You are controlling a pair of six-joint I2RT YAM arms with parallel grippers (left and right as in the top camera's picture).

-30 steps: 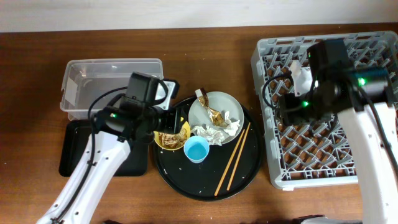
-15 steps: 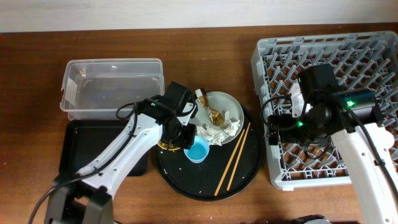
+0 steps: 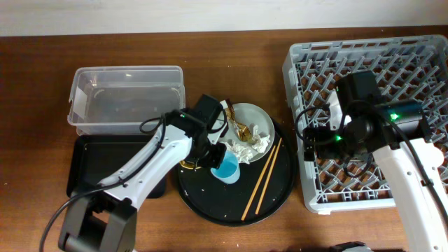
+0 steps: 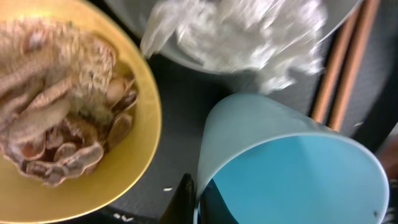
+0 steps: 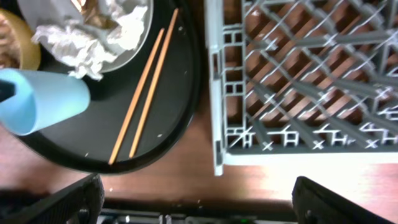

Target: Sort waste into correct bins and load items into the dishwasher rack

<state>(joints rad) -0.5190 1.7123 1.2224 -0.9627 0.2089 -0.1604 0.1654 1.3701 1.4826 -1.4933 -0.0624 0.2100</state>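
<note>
My left gripper (image 3: 215,163) is shut on the rim of the light blue cup (image 3: 228,171), one finger inside and one outside (image 4: 198,200). The cup (image 4: 292,168) tilts on the round black tray; it also shows in the right wrist view (image 5: 40,99). Next to it stands the yellow bowl (image 4: 74,106) holding brownish food scraps (image 4: 56,124). The pale plate (image 3: 260,117) carries white tissues (image 3: 246,145) and a gold-brown wrapper (image 3: 238,127). The chopsticks (image 3: 263,176) lie on the tray. My right gripper (image 5: 196,186) is open and empty over the left edge of the grey rack (image 3: 364,43). The pink cup is out of view.
The clear plastic box (image 3: 126,98) stands at the back left, with the shallow black tray (image 3: 87,168) in front of it. The round black tray (image 3: 217,206) sits mid-table, close to the rack's left wall (image 5: 217,93). Brown tabletop runs along the front edge.
My left arm swung from beside the clear box to the blue cup and shut on its rim; the cup shifted slightly right. My right arm came forward to the rack's left edge.
</note>
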